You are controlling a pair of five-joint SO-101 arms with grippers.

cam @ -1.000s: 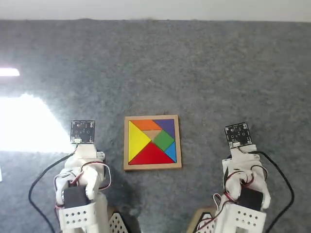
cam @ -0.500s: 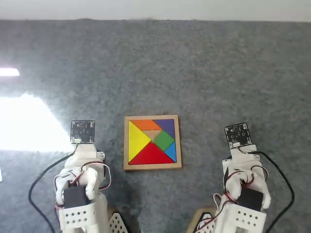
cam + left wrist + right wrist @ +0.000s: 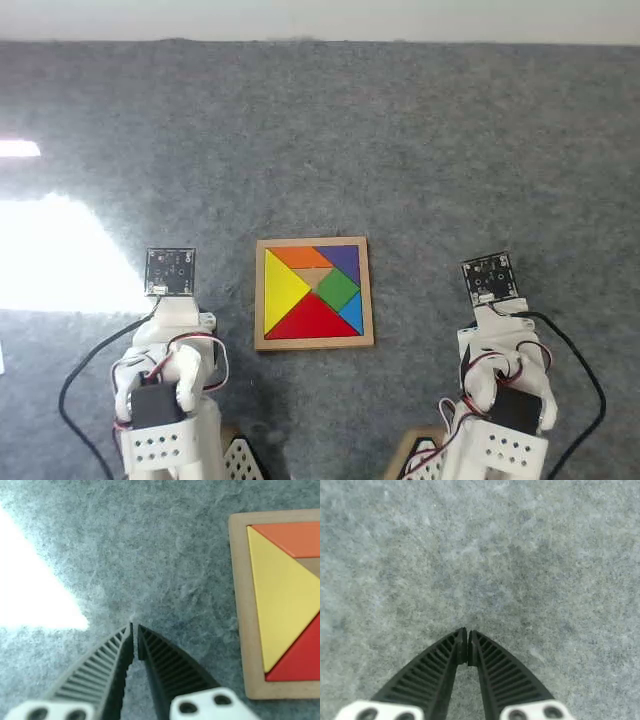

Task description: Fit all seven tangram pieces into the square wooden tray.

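You had the square wooden tray (image 3: 260,295) on the grey felt tabletop (image 3: 420,150) between the arms, flat coloured tangram pieces (image 3: 285,290) seated inside. Your left claw (image 3: 135,626) and right claw (image 3: 468,631) were pinched closed, empty. Those pieces looked light, stiff, slick: pinch opposite edges.
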